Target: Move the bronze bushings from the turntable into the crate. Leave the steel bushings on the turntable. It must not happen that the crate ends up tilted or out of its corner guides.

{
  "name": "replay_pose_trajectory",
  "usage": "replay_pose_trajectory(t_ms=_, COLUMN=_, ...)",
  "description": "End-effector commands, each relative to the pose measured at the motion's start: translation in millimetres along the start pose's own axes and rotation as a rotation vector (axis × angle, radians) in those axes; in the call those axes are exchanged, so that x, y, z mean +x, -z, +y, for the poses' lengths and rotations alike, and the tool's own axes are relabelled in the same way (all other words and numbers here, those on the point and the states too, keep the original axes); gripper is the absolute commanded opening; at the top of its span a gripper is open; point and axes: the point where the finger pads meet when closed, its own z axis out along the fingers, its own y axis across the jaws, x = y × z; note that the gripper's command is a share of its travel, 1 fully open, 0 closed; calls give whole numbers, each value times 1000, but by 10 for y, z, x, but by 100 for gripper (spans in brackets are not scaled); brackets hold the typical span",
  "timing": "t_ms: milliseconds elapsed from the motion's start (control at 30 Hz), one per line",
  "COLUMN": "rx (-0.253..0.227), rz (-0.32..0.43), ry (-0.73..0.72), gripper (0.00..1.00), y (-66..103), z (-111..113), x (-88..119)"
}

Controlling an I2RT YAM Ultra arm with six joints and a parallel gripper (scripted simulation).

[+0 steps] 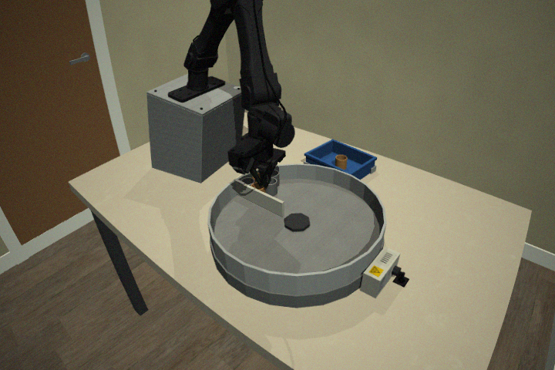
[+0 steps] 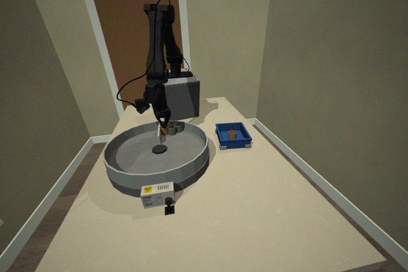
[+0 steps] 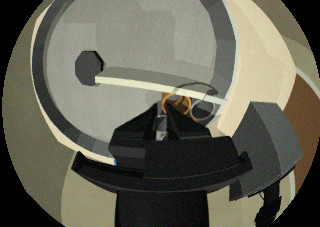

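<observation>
Turntable (image 1: 313, 279) (image 2: 185, 171) (image 3: 227, 42) surface — bronze bushing (image 1: 259, 189) (image 2: 164, 131) (image 3: 189, 106) at tips of pincer (image 1: 262, 182) (image 2: 164, 125) (image 3: 163, 106); fingers nearly together — cannot tell if gripping.

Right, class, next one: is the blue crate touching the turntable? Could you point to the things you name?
Apart. The exterior view shows it: a strip of table (image 1: 439, 261) (image 2: 249, 192) (image 3: 265, 47) runs between the crate (image 1: 365, 169) (image 2: 236, 144) (image 3: 115, 162) and the outer wall of the turntable (image 1: 295, 283) (image 2: 156, 180) (image 3: 226, 52).

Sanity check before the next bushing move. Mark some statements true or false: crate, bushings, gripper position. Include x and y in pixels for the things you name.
1. One bronze bushing (image 1: 341, 163) (image 2: 232, 136) stands in the crate (image 1: 361, 169) (image 2: 236, 144) (image 3: 116, 162). True.
2. The crate is tilted out of its guides. False: it sits level within the corner guides (image 2: 222, 147).
3. Steel bushings (image 1: 273, 187) (image 2: 171, 130) are on the turntable (image 1: 295, 281) (image 2: 156, 179) (image 3: 226, 52). True.
4. The gripper (image 1: 261, 180) (image 2: 163, 124) (image 3: 163, 106) is above the crate. False: it's at the turntable, beside the divider (image 1: 265, 201) (image 2: 158, 134) (image 3: 150, 84).
</observation>
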Motion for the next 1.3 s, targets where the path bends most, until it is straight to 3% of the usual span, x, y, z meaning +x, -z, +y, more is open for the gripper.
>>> replay_pose_trajectory(t_ms=0, rx=-22, rz=-25, ry=-3, gripper=13, y=94, z=124, x=-72)
replay_pose_trajectory(t_ms=600, rx=-27, rz=-27, ry=-3, gripper=13, y=101, z=133, x=-80)
replay_pose_trajectory(t_ms=733, rx=-19, rz=-24, ry=-5, gripper=13, y=75, z=0, x=-55)
replay_pose_trajectory(t_ms=1267, rx=-14, rz=-22, ry=-6, gripper=13, y=74, z=-23, x=-54)
